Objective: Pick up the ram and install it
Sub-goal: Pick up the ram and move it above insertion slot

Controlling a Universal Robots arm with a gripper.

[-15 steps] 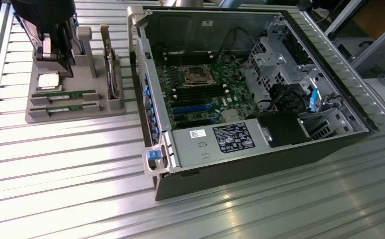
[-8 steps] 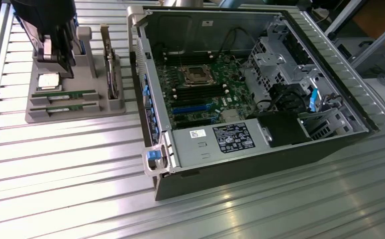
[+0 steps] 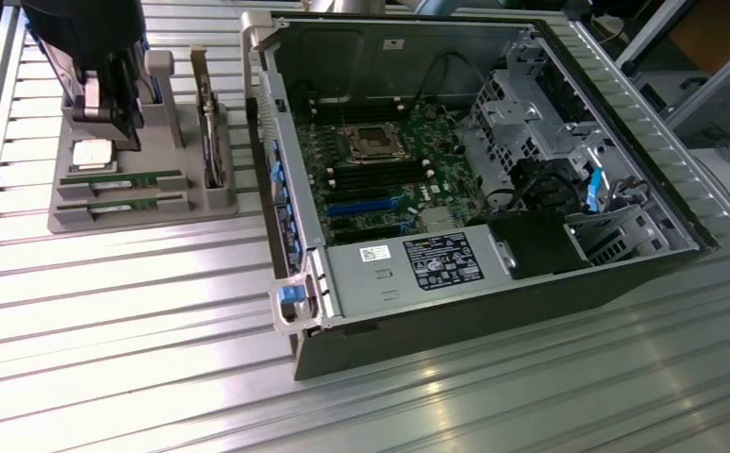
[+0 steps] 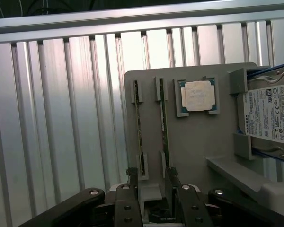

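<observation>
**Ram not yet picked up: jaws open above the holder**

From where I sit, the job is barely begun. Both sticks are in the grey holder on the desk, standing on edge in their slots. One ram stick sits just beside the square processor, and its twin is in the next slot over. In the exterior view the same pair lie side by side at the near end of the holder, the ram stick and the twin.

The jaws are spread wide and hold nothing. In the wrist view the fingertips hang over the near ends of the two sticks and don't appear to touch either one. I can't tell which stick they are lined up on (the spread looks about as wide as the pair).

The open computer case sits on the desk beside the holder, on the exterior view's right. On its mainboard, the dark memory slots look empty to me.

So nothing is gripped, lifted or carried across yet. The pickup and the whole install are left to do.
</observation>
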